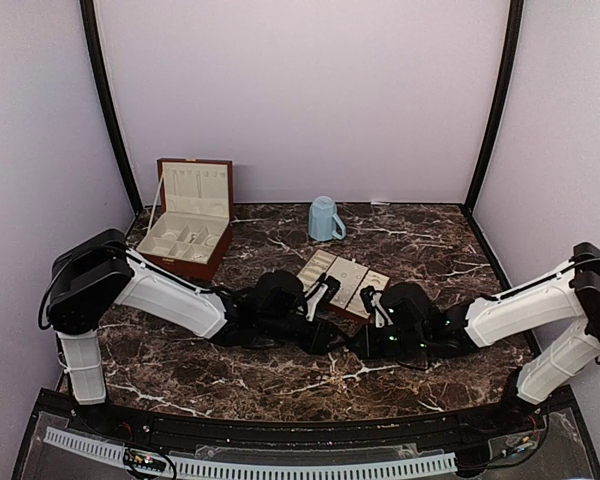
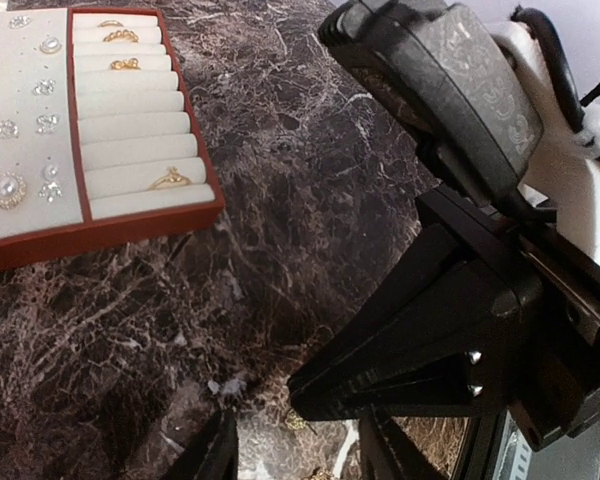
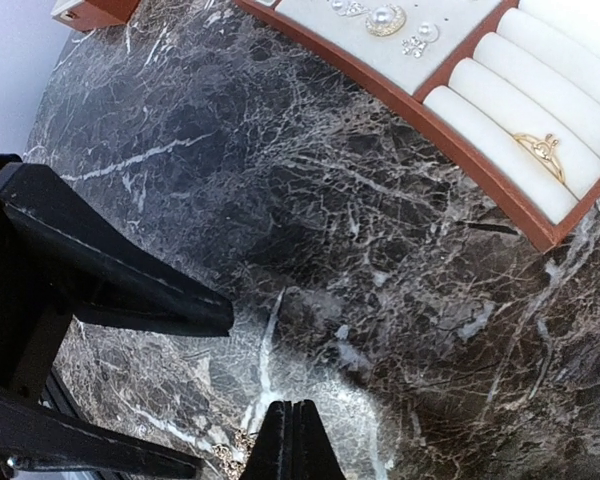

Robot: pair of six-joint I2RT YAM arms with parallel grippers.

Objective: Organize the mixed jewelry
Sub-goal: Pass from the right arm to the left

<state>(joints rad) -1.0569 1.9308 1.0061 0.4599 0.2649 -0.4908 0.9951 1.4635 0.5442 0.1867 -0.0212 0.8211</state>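
**Both arms reach low to mid-table, grippers nearly tip to tip**

The left gripper [image 2: 300, 440] has its jaws apart around a thin gold chain hanging from the right gripper. The right gripper [image 3: 292, 425] is pinched closed, holding the chain. Nearby, the tray [image 2: 130, 225] holds earrings [image 2: 8, 190] on its pad and gold rings [image 2: 170, 180] in its rolls. The wooden box [image 1: 190, 215] stands open at the back left.

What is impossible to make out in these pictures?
Top view: whatever lies on the tray is too small to see.
Left wrist view: the gold chain by the left gripper is too blurred to make out its links.
Right wrist view: the edge cuts off most of the tray.
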